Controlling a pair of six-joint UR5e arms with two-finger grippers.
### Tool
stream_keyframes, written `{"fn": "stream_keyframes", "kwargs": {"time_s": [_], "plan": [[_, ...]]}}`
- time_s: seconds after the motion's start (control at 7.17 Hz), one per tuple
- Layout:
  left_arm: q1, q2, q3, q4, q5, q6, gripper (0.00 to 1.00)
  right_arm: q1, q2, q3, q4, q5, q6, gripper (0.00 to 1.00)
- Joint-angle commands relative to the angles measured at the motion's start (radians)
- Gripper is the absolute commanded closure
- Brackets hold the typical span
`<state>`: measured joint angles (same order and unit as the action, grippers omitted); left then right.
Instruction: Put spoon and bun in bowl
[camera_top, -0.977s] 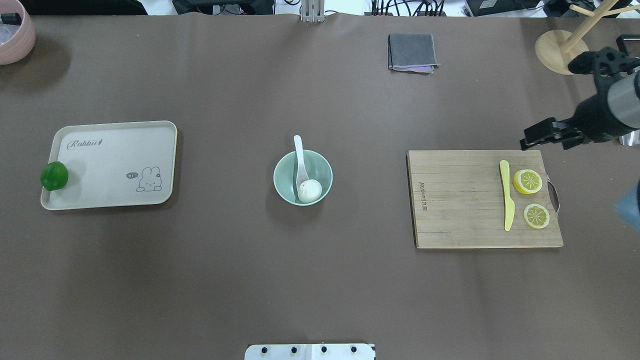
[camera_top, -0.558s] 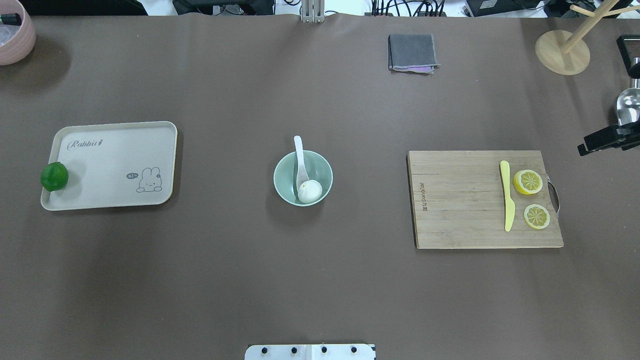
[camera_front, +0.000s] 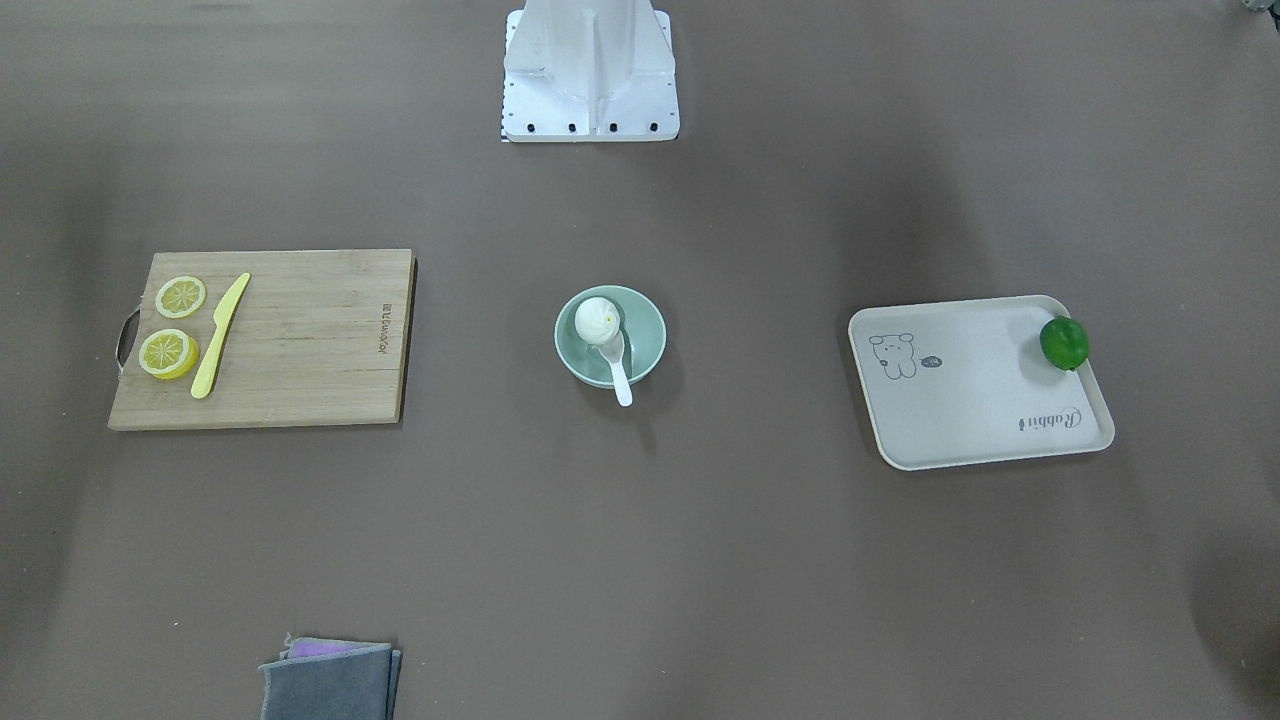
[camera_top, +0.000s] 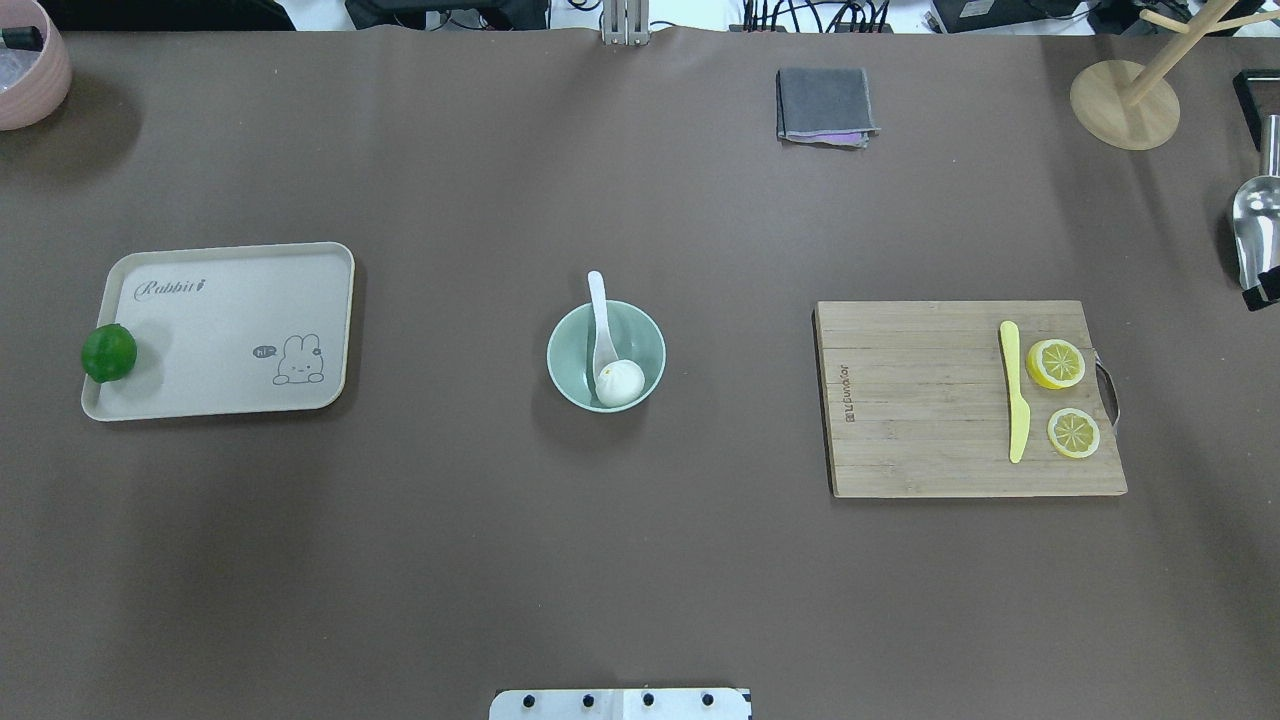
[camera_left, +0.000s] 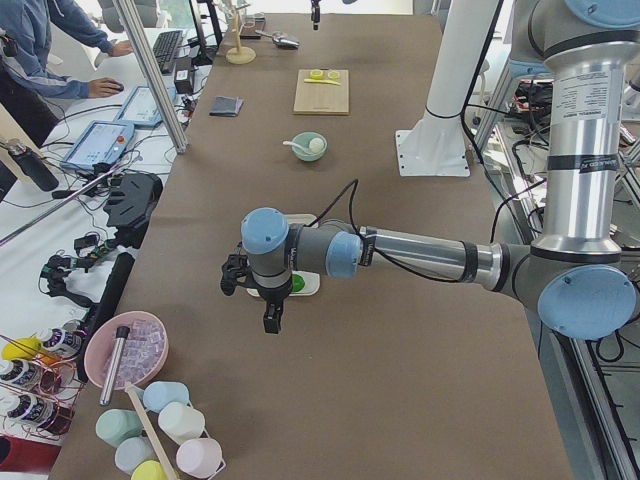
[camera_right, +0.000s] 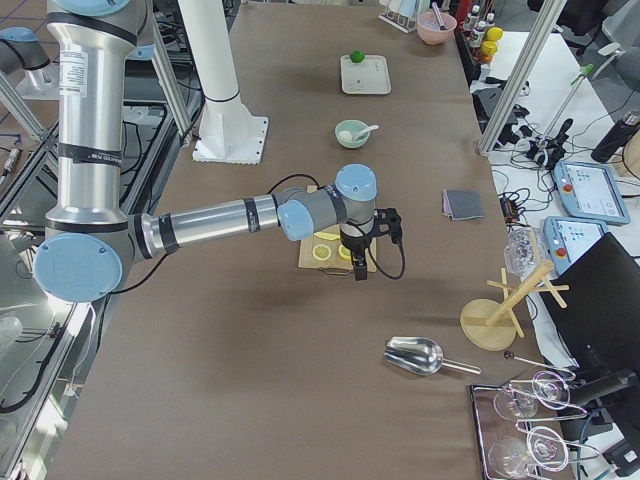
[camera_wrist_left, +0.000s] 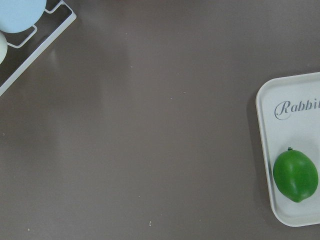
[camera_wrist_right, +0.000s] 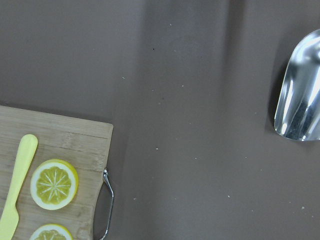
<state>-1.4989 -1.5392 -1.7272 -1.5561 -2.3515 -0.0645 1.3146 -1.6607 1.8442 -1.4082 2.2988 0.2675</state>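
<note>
L tool (camera_left: 271, 320) hovering off tray (camera_top: 220, 365) end, R tool (camera_right: 358, 268) hovering by board (camera_top: 920, 400) handle end; can't tell if either's spread or pressed together. Bun (camera_top: 620, 382) + spoon (camera_top: 599, 310) sitting in bowl (camera_top: 568, 350) mid table (camera_top: 640, 560), spoon handle leaning over rim.

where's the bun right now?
Overhead view: the bun sits inside the mint-green bowl mid-table, on the bowl's robot side by the scoop end of the spoon, between the rabbit tray on the robot's left and the cutting board on its right.
</note>
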Motion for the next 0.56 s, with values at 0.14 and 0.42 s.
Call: {"fn": "stream_keyframes", "kwargs": {"time_s": [0.14,0.42], "plan": [[0.000,-0.010,-0.006,0.004,-0.015,0.000,0.02,0.035,-0.002,-0.005,-0.045,0.033,-0.054,0.00],[0.000,-0.009,-0.001,0.005,-0.040,-0.001,0.02,0.037,-0.002,-0.005,-0.045,0.033,-0.054,0.00]]}}
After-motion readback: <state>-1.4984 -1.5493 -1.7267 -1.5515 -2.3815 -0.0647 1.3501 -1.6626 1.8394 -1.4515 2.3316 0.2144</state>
